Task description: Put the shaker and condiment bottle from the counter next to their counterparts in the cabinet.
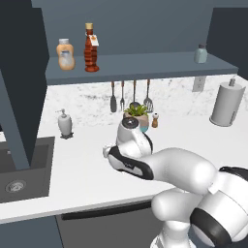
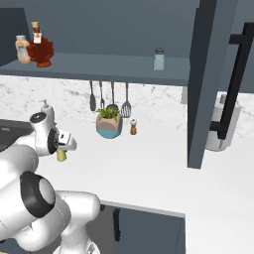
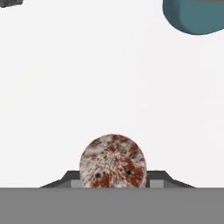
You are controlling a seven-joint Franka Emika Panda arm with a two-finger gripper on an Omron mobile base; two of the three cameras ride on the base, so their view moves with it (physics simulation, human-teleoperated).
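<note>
Holding the shaker [image 2: 61, 155], the gripper [image 2: 63, 147] hangs low above the white counter [image 1: 87, 169]; in the right base view the small yellow-olive cylinder shows just under the hand, between the jaws, which are pressed on its sides. In the hand view the shaker's round cap [image 3: 113, 161] — mottled brown and pale, with two small dark holes — sits at the bottom between the finger tips [image 3: 155, 179], with the white counter behind it and a part of the teal plant pot [image 3: 197, 17] in the upper right corner. I cannot tell whether the shaker's base touches the counter or is a little above it. The condiment bottle [image 1: 90, 48] stands upright on the cabinet [image 1: 145, 63] shelf at its left part, just beside the squat orange bottle [image 1: 66, 54] (in the right base view the two even overlap). The pale grey-green shaker [image 1: 201, 54] stands well apart from them, near the right end of the same shelf. Under the shelf some utensils [image 1: 131, 96] hang on the wall, and below them the potted plant [image 2: 109, 121] and a small brown pepper mill [image 2: 133, 127] stand on the counter, near each other. A soap dispenser [image 1: 65, 122] stands beside the dark sink [image 1: 24, 169] — and a paper towel roll [image 1: 226, 102] stands at the far right.
</note>
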